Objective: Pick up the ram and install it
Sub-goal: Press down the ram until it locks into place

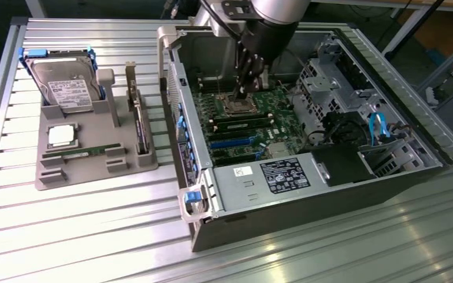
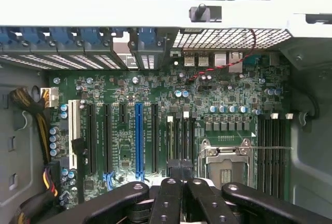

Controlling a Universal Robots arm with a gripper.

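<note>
1. A grey moulded plastic tray (image 1: 92,174) lies on the ribbed aluminium table (image 1: 92,236). By the exterior view, the open black-and-silver computer case (image 1: 289,197) lies at 3 o'clock from the tray.
2. The long, narrow green circuit-board ram stick (image 1: 82,152) lies flat between grey clips at about 6 o'clock from the tray's centre, well apart from the arm.
3. Also on the tray are a silver hard drive with a white label (image 1: 65,85) at 11 o'clock, a small square silver-topped CPU chip (image 1: 61,134) at 9 o'clock, and a larger green expansion card (image 1: 138,127) standing on edge at 3 o'clock.
4. The black two-finger gripper (image 1: 240,94) (image 2: 180,166) reaches into the case from 12 o'clock and hangs low over the green motherboard (image 1: 246,141) (image 2: 155,94).
5. Its jaws are closed together; no object shows between them.
6. The tips sit just beside the square metal-framed CPU socket (image 1: 237,106) (image 2: 225,162) and above the dark memory slots (image 2: 179,141).
7. In the exterior view, a second green strip (image 1: 238,122) stands in a memory slot at 6 o'clock from the socket; whether the tips touch it cannot be told.
8. A bright blue expansion slot (image 2: 138,136) runs among black slots on the board.
</note>
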